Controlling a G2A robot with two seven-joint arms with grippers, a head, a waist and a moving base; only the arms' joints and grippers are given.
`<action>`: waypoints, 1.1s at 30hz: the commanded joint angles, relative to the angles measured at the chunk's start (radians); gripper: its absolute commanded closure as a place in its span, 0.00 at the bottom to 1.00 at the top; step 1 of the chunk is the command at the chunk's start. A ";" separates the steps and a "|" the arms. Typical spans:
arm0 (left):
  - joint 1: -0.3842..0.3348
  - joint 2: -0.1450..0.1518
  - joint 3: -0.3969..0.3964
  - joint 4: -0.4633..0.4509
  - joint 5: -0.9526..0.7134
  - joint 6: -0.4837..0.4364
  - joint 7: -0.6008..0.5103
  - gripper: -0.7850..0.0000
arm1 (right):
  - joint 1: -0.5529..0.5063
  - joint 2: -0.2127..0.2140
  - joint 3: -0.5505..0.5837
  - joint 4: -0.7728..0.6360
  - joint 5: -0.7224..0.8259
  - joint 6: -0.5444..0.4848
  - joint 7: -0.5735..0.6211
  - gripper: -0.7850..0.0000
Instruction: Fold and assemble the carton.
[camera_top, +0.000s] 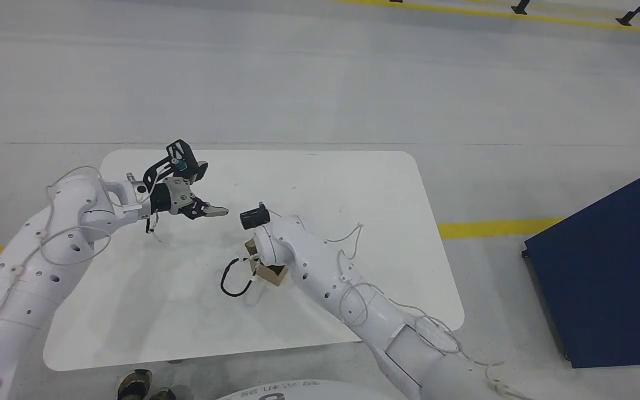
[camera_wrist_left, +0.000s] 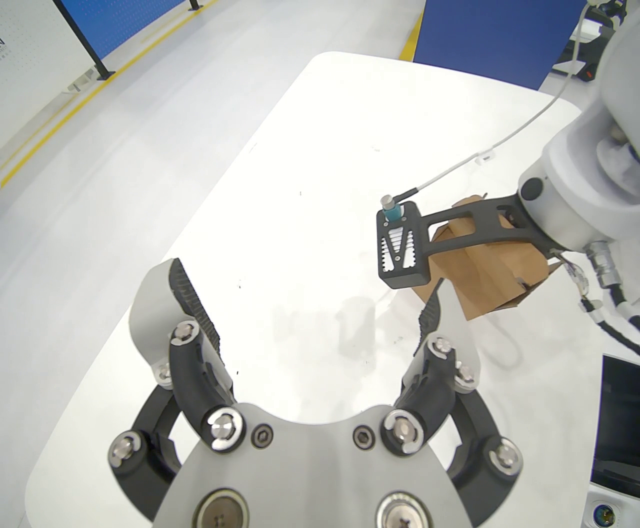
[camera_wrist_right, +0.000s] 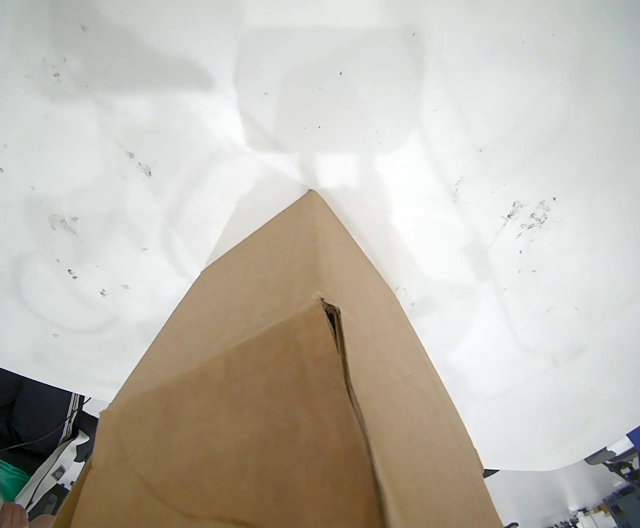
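- The carton (camera_wrist_right: 300, 400) is brown cardboard, partly folded into a box shape. One flap lies over its side, with a narrow dark gap along the flap's edge.
- In the right wrist view, one of its folded edges runs away from the camera and ends at a corner aimed at the surface (camera_wrist_right: 150, 150). Whether that corner touches cannot be told.
- In the top view the carton (camera_top: 268, 270) sits near the middle of the surface (camera_top: 380, 200), directly under the right arm's wrist (camera_top: 275, 240), which covers most of it.
- Whether the right jaws are apart or closed cannot be told, as the wrist and the carton hide them.
- A black camera bracket (camera_wrist_left: 400, 245) on that wrist juts out in front of the carton (camera_wrist_left: 490, 270) in the left wrist view.
- A black cable (camera_top: 232, 282) hangs in a loop from the right wrist, just beside the carton.
- The left jaws are spread wide and hold nothing. Their ribbed fingers (camera_wrist_left: 192, 310) hang above the surface, pointed toward the carton and apart from it.
- Beyond the surface, a yellow line (camera_top: 500, 228) runs along the floor to a blue panel (camera_top: 600, 270).
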 joint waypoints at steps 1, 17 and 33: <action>0.000 0.000 0.000 0.000 0.000 0.000 0.000 0.00 | 0.002 -0.007 0.005 0.008 -0.008 -0.006 0.006 1.00; 0.000 0.000 0.000 0.000 0.000 0.000 0.000 0.00 | -0.101 -0.030 0.086 -0.146 -0.132 -0.020 0.020 1.00; 0.000 0.000 0.000 0.000 0.000 0.000 0.000 0.00 | -0.543 0.036 0.273 -0.755 -0.036 -0.274 -0.340 1.00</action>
